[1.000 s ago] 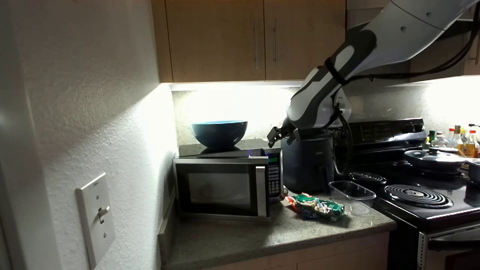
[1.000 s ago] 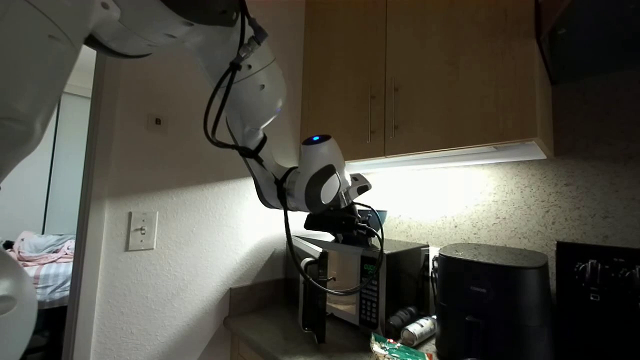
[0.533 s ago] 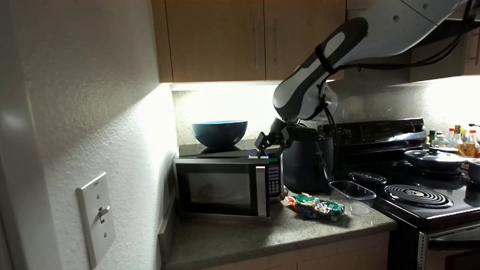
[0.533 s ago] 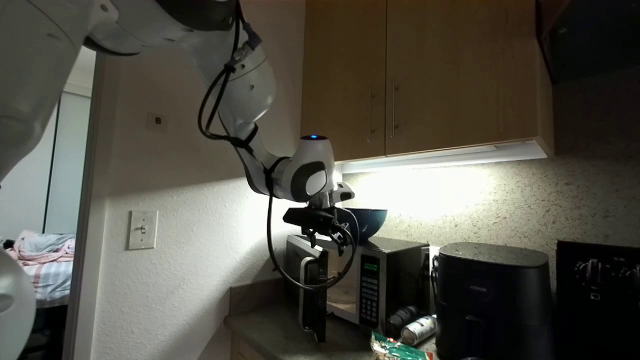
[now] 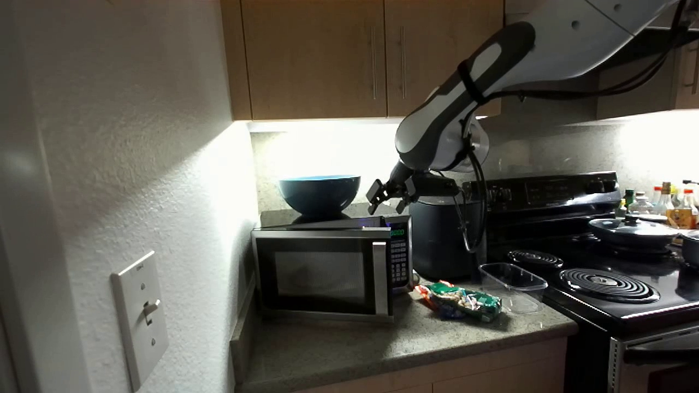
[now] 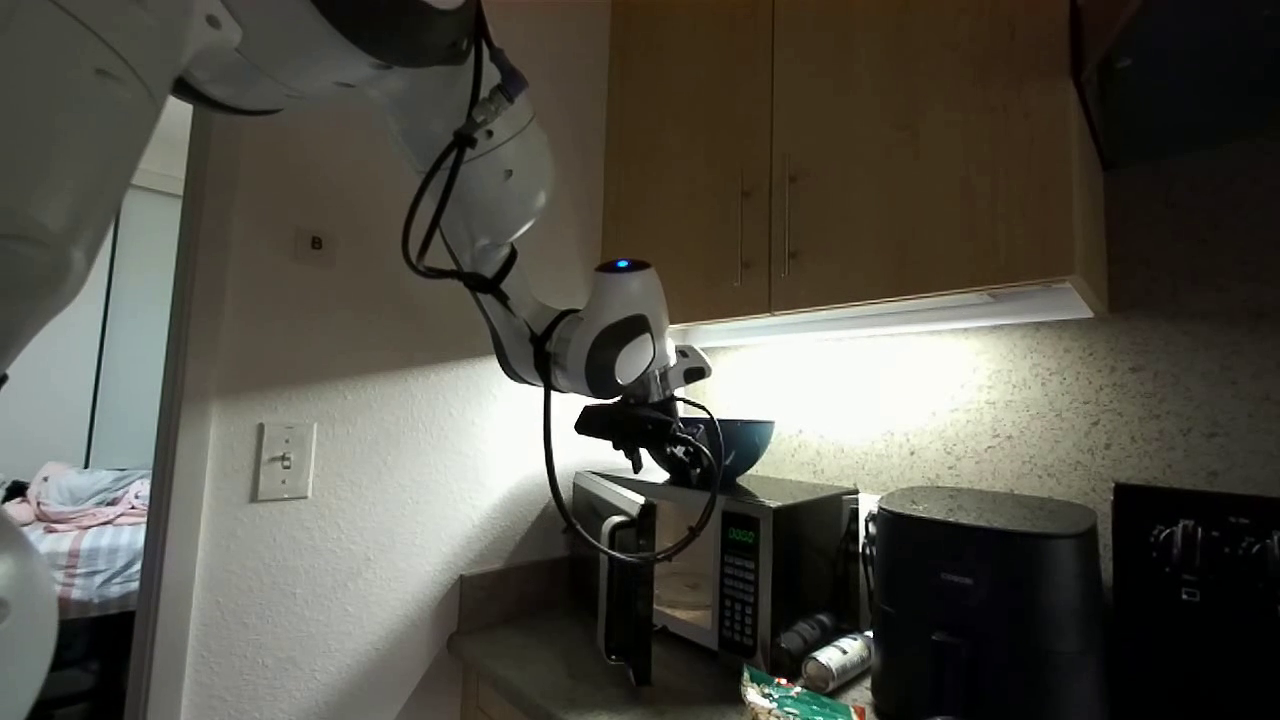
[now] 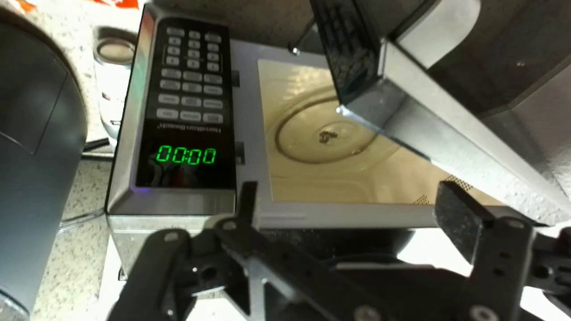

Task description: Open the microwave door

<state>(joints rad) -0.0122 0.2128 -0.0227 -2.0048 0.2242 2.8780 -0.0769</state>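
Observation:
The microwave (image 5: 401,256) stands on the counter; its control strip with green digits shows in the wrist view (image 7: 191,89). The microwave door (image 5: 322,275) is swung partly open, its free edge out from the body in an exterior view (image 6: 628,590). In the wrist view the door's edge (image 7: 446,127) crosses the upper right, with the lit cavity and turntable (image 7: 328,136) behind it. My gripper (image 5: 386,208) is above the microwave's front right top, apart from the door. In the wrist view the gripper (image 7: 345,189) has its fingers wide apart with nothing between them.
A dark blue bowl (image 5: 319,197) sits on the microwave. A black upright appliance (image 6: 985,600) stands beside it. A green snack bag (image 5: 464,301), a clear plastic container (image 5: 513,286) and a can (image 6: 838,660) are on the counter. Wall cabinets (image 5: 314,60) hang above.
My gripper moved toward the microwave's front and down, then rose slightly in the last half second. It stays open. The door has not visibly moved.

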